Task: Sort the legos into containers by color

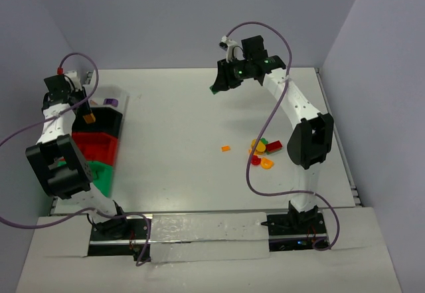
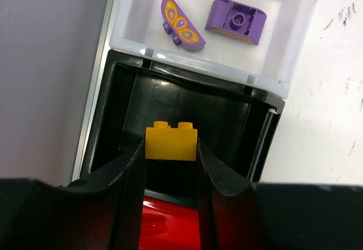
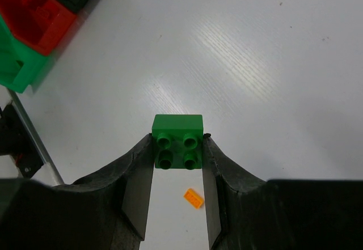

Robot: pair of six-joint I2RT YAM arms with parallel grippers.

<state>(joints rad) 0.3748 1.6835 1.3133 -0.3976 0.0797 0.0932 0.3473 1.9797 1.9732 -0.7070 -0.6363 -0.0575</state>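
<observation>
Tabletop (image 1: 186,107) is carrying bins (image 1: 106,141) at 9 o'clock, two purple pieces (image 2: 181,22) sorted. Left gripper (image 2: 170,143) is holding yellow brick (image 2: 171,145) over black bin (image 2: 187,100), right gripper (image 3: 178,148) green brick (image 3: 177,130); pile (image 1: 262,153) at 4 o'clock is waiting.

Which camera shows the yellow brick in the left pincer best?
Left wrist: the yellow brick sits centre, close-up, clamped in the left pincer above the black bin. Top external shows only a small speck; right wrist misses it.
</observation>
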